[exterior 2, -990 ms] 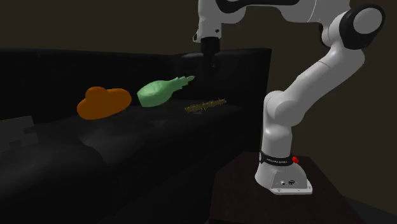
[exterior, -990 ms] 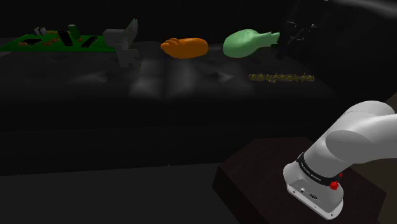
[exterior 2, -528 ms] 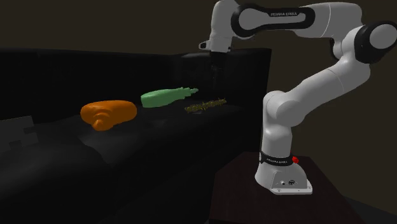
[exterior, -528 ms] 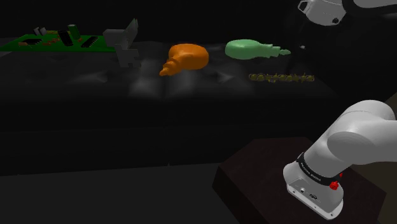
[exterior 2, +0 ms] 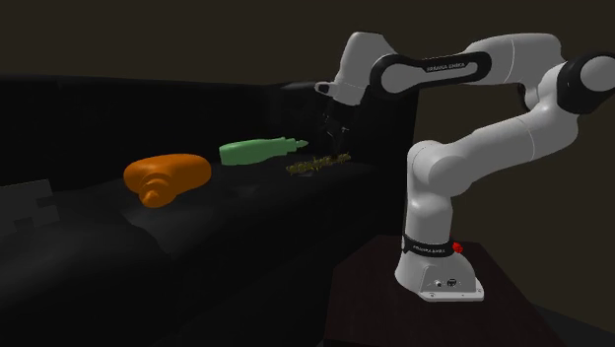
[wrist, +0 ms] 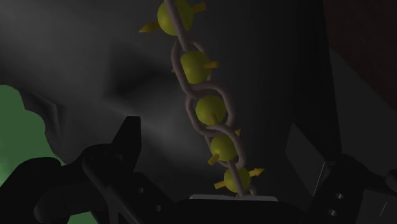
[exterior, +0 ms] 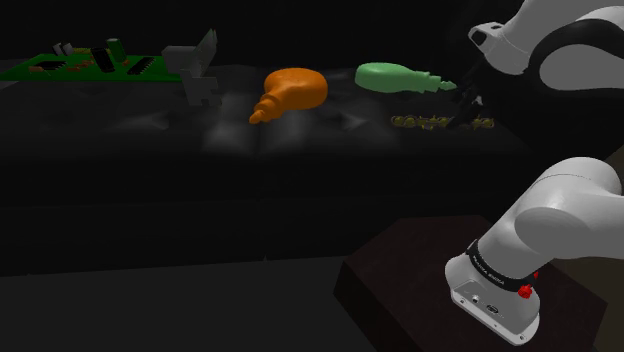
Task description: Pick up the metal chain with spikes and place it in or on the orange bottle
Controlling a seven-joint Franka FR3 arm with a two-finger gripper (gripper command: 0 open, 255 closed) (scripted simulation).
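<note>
My gripper (wrist: 216, 145) is low over the spiked chain (wrist: 207, 108), wide open and holding nothing.
Its fingers (wrist: 127, 141) stand either side of the links, clear of them. I see the chain lying flat on the dark seat (exterior: 300, 140), near the green bottle (exterior: 395, 77). The orange bottle (exterior: 290, 92) lies farther toward the shoulder view's left.

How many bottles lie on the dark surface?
2: the orange bottle near the shoulder view's middle, and the green bottle further to that view's right, near the chain.
</note>
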